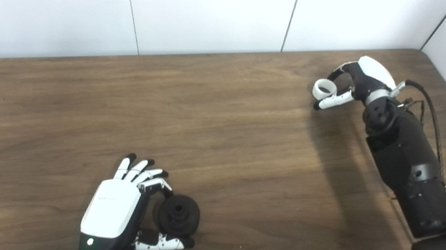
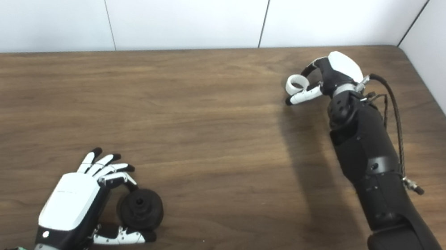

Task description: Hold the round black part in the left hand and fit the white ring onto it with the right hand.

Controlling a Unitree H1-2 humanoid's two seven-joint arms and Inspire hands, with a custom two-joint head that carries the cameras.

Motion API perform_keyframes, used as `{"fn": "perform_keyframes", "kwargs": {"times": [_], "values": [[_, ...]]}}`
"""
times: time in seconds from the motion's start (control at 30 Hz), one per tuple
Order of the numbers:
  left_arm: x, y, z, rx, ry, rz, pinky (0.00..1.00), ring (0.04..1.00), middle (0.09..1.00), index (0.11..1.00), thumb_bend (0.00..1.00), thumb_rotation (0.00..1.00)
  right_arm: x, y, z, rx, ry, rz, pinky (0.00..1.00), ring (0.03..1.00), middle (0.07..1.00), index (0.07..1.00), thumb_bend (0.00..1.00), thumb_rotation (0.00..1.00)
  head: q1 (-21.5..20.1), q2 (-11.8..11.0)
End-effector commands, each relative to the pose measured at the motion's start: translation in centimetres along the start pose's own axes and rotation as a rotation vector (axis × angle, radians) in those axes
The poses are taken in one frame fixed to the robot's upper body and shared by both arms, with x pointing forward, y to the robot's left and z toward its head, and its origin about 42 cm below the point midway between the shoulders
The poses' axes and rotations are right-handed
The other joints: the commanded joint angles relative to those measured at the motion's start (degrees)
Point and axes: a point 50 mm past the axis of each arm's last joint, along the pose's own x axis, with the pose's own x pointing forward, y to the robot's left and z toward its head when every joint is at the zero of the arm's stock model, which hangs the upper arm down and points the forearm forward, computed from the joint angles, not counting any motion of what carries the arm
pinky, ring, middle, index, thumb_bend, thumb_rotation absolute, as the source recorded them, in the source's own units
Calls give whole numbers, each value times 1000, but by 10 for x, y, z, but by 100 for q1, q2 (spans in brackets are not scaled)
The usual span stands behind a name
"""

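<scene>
With the round black plastic part [image 1: 179,215] pinched between the left hand [image 1: 114,211] fingers and the small white ring [image 1: 323,89] between the right hand [image 1: 354,86] fingers, the hands must next converge.

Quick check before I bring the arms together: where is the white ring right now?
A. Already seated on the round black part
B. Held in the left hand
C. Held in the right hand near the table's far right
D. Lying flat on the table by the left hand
C: the white ring sits between the fingers and thumb of the right hand, far from the round black part at the left hand.
</scene>
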Motion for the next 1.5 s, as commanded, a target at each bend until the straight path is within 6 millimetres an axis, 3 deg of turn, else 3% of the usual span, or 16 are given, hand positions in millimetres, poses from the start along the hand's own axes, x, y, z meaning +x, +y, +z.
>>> {"fn": "perform_keyframes", "kwargs": {"times": [0.0, 0.43, 0.5, 0.6, 0.83, 1.47], "values": [[-8, -3, -1, 11, 16, -49, 1000, 898, 784, 485, 519, 57, 4, -32, 8, -3, -26, -103, 839, 957, 918, 662, 748, 230, 0, 3], [-8, -3, 2, 22, 16, -55, 1000, 902, 784, 485, 518, 59, 3, -31, 5, 18, -39, -147, 861, 958, 899, 607, 759, 160, 85, 18], [-7, -4, 3, 20, 17, -55, 1000, 899, 784, 485, 518, 59, 3, -31, 5, 21, -46, -152, 873, 966, 901, 522, 585, 147, 103, 13], [-7, -4, 5, 19, 22, -63, 1000, 903, 784, 485, 518, 59, 3, -31, 2, 21, -53, -173, 866, 960, 885, 491, 530, 137, 131, -1], [-6, -7, 7, 25, 18, -56, 1000, 897, 785, 485, 518, 58, 3, -29, -2, 11, -73, -196, 837, 927, 840, 485, 523, 131, 155, -12], [-2, -8, 9, 26, 15, -49, 1000, 899, 787, 485, 518, 57, 1, -31, -5, -11, -90, -181, 838, 926, 836, 486, 523, 133, 196, -38]]}}
